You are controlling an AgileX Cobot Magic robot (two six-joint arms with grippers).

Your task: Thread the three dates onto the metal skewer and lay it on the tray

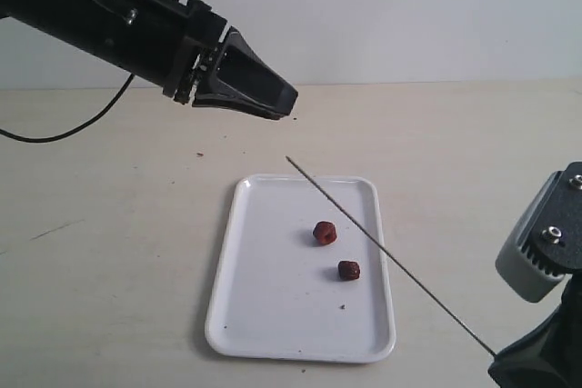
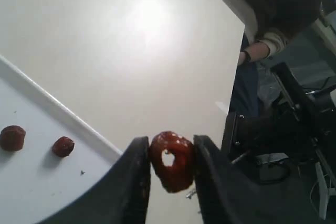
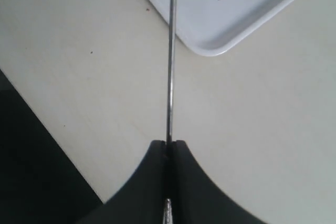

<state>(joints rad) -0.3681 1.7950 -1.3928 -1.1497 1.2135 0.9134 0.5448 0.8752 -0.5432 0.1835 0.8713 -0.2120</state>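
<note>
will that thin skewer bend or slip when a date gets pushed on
Likely springy: the metal skewer is long, thin and held only at one end by the right claw, so its tip may wander. It looks smooth, so it might slide in that grip. The date in the left claw shows a hole, easing the push.

Exterior view: you look from a raised spot down over the table (image 1: 109, 224) toward a pale wall (image 1: 409, 15), at middle range, with the tray (image 1: 273, 306) mid-frame.
Left wrist view: you look out close along the fingers (image 2: 131, 182) of the left gripper (image 2: 170, 150), over a tray corner and past the table edge into the room.
Right wrist view: you look close down the right gripper (image 3: 168, 144) along the metal skewer (image 3: 171, 66) onto the table.
Shared, exterior and left wrist: the tray and two loose dates (image 1: 325, 233) (image 1: 349, 270).
Shared, exterior and right wrist: the metal skewer, a tray corner and one date.
</note>
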